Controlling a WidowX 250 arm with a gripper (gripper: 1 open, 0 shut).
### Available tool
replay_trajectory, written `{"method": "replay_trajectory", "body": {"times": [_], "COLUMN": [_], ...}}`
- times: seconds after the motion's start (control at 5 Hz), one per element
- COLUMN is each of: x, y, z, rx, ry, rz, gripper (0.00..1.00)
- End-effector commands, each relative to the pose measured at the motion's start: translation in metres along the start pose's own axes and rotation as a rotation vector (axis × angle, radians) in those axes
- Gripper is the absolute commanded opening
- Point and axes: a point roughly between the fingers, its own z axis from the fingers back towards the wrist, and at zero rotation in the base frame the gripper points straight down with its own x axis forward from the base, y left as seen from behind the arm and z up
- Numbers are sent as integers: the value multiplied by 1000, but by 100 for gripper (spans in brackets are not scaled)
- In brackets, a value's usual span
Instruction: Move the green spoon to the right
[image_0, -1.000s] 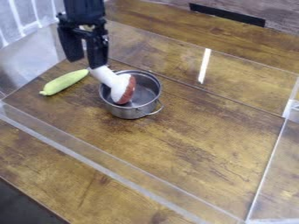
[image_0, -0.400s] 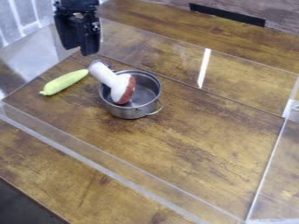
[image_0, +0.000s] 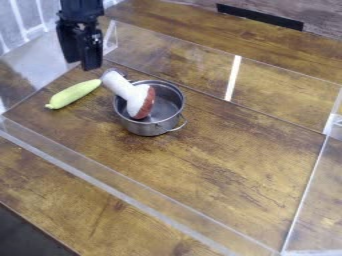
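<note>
The green spoon (image_0: 72, 94) is a small yellow-green tapered piece lying flat on the wooden table, left of the metal pot (image_0: 150, 110). My gripper (image_0: 83, 58) hangs open at the upper left, above and behind the spoon, with nothing between its dark fingers. It touches neither the spoon nor the pot. A white thick-handled utensil with a red part (image_0: 130, 90) leans in the pot.
Clear acrylic walls (image_0: 234, 75) fence the wooden table (image_0: 227, 160) on several sides, with a low front wall running diagonally. Open wood lies to the right of the pot.
My gripper has lifted and drifted left, away from the white utensil's handle, staying open. The spoon, pot and utensil have not moved.
</note>
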Motion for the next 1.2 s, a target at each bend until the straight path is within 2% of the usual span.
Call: {"method": "replay_trajectory", "body": {"times": [0.0, 0.2, 0.6, 1.0], "x": [-7, -12, -8, -5], "y": [19, 28, 38, 33], "z": [16, 1, -33, -37], "rx": [55, 40, 12, -12], "ry": [-49, -38, -8, -6], "rz": [-43, -54, -119, -145], "gripper": [100, 100, 100, 100]}}
